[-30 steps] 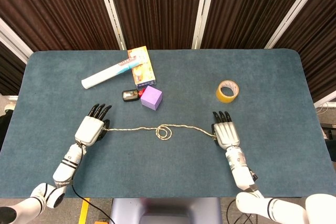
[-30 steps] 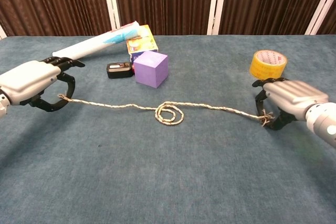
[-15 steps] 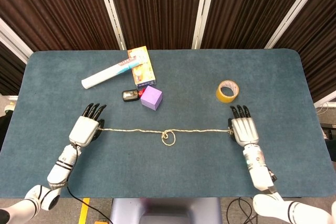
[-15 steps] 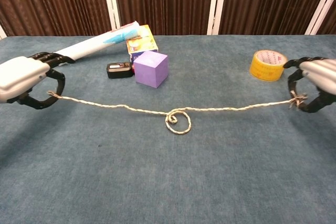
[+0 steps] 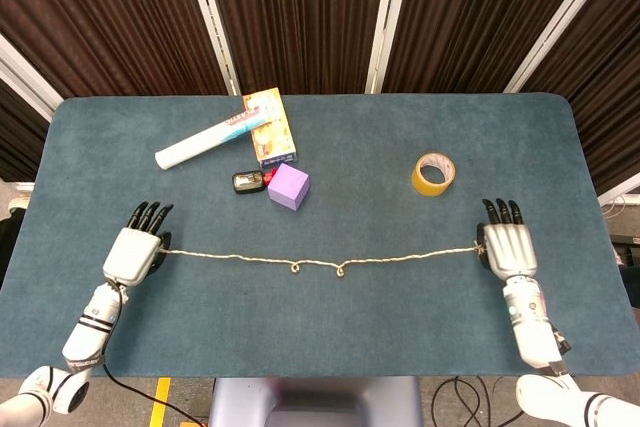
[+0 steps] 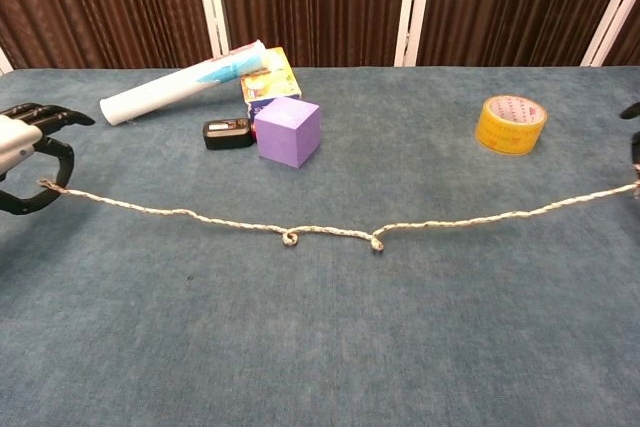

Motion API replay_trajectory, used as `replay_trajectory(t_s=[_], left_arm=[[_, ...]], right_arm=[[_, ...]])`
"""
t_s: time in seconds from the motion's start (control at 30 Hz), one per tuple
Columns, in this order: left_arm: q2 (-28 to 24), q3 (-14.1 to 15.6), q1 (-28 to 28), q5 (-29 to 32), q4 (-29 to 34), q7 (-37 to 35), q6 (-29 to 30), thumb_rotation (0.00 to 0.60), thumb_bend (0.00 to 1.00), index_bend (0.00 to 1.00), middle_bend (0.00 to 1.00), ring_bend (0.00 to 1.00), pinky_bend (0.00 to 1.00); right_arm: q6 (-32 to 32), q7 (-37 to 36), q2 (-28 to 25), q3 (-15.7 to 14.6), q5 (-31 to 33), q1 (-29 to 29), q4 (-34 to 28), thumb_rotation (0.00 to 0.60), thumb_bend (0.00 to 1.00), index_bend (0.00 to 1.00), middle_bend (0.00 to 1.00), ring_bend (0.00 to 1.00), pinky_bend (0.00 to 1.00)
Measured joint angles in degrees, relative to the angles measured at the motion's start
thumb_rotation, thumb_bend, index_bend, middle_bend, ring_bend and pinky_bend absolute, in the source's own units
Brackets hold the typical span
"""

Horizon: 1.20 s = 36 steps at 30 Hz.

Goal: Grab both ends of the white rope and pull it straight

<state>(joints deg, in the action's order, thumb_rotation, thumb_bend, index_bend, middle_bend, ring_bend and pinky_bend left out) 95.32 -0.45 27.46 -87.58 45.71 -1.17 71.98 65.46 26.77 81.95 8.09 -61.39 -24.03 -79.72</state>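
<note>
The white rope stretches almost straight across the blue table, with two small kinks near its middle. My left hand pinches the rope's left end near the table's left side. My right hand pinches the right end at the far right. In the chest view only the right hand's edge shows at the frame border.
Behind the rope stand a purple cube, a small black device, a colourful box and a white rolled tube. A yellow tape roll lies at the back right.
Both hands have moved outward, left further left and right further right. The loop in the rope's middle has pulled out into two small kinks.
</note>
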Motion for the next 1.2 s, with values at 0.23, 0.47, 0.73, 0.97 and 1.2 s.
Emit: replay_trajectory(t_s=[0.23, 0.47, 0.73, 0.97, 1.2], left_arm=[[-0.51, 0.17, -1.02, 0.36, -1.17, -0.59, -0.26, 0.600, 0.44, 0.64, 0.08, 0.00, 0.08], [-0.78, 0.45, -1.79, 0.47, -1.96, -1.18, -0.70, 0.600, 0.44, 0.64, 0.08, 0.00, 0.07], [-1.64, 0.43, -2.14, 0.41, -1.26, -1.14, -0.84, 0.600, 0.44, 0.64, 0.08, 0.00, 0.07], [-1.83, 0.89, -2.55, 0.33, -0.78, -0.51, -1.67, 0.600, 0.44, 0.64, 0.08, 0.00, 0.08], [-1.38, 0.98, -2.52, 0.33, -0.90, 0.14, -2.62, 0.600, 0.44, 0.64, 0.08, 0.00, 0.08]], right_arm=[[-0.55, -2.30, -0.86, -0.18, 0.66, 0.98, 2.08, 0.600, 0.59, 0.80, 0.18, 0.00, 0.00], [-1.46, -4.52, -1.46, 0.07, 1.43, 1.71, 4.30, 0.600, 0.59, 0.80, 0.18, 0.00, 0.00], [-2.27, -6.38, -1.58, 0.14, 1.83, 2.41, 6.57, 0.600, 0.59, 0.80, 0.18, 0.00, 0.00], [-3.33, -7.71, -1.58, 0.19, 2.11, 2.79, 8.37, 0.600, 0.59, 0.80, 0.18, 0.00, 0.00], [-4.72, -9.08, -1.66, 0.21, 2.39, 3.07, 10.11, 0.600, 0.59, 0.80, 0.18, 0.00, 0.00]])
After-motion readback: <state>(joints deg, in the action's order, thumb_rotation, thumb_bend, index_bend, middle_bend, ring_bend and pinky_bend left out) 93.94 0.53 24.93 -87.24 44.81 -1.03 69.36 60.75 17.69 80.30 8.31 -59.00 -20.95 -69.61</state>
